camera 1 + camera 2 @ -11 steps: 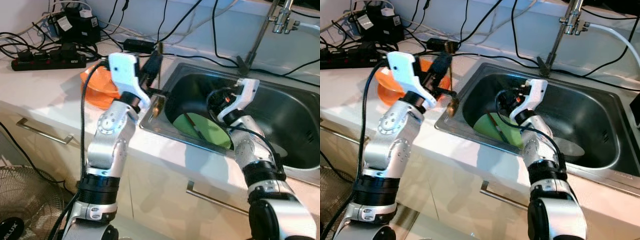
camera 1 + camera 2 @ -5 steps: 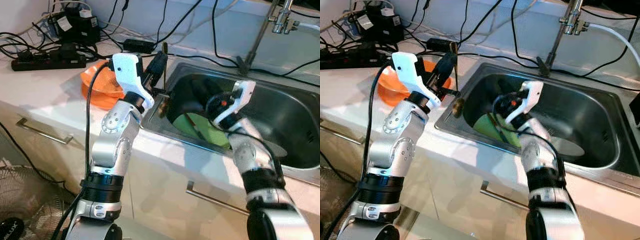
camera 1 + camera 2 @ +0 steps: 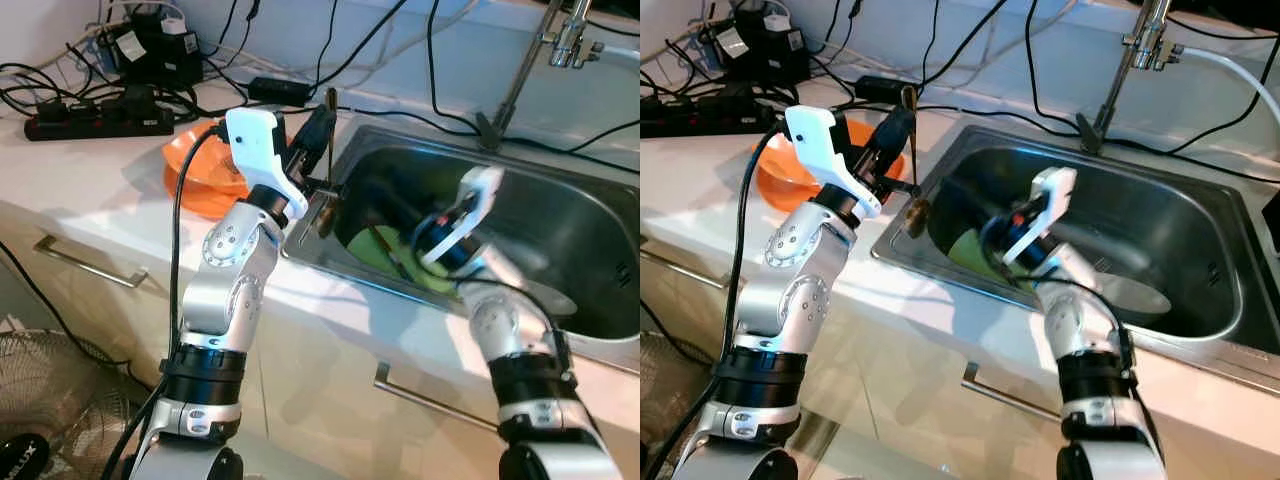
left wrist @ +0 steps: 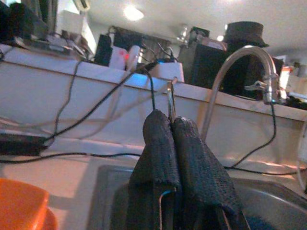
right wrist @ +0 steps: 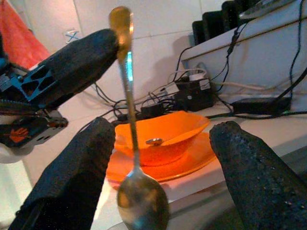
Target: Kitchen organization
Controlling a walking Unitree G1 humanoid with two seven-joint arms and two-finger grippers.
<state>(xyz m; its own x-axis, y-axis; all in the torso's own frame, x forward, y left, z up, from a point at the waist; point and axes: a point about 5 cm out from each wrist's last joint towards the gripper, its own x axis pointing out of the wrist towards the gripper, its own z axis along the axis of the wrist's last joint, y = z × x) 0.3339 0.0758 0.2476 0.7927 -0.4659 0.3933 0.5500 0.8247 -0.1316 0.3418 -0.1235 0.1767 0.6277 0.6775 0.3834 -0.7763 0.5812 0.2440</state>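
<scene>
My left gripper (image 3: 318, 128) is shut on the handle of a brass spoon (image 3: 326, 212), which hangs upright over the left rim of the steel sink (image 3: 585, 215). In the left wrist view the fingers (image 4: 184, 143) pinch the thin handle (image 4: 170, 98). My right gripper (image 3: 388, 205) is open above the sink and points at the spoon; in its wrist view the spoon (image 5: 139, 201) hangs between the spread fingers (image 5: 72, 187). A green plate (image 3: 390, 258) lies in the sink under the right arm. An orange bowl (image 3: 200, 165) on an orange plate sits on the counter to the left.
A faucet (image 3: 520, 70) rises behind the sink. A power strip (image 3: 95, 115) and tangled cables lie along the back of the counter. A grey disc (image 3: 550, 300) lies on the sink floor. A small spoon (image 5: 154, 141) rests in the orange bowl. A fan (image 3: 50, 390) stands on the floor.
My left gripper held the spoon almost still at the sink rim. My right wrist shifted above the sink and tilted toward the spoon.
</scene>
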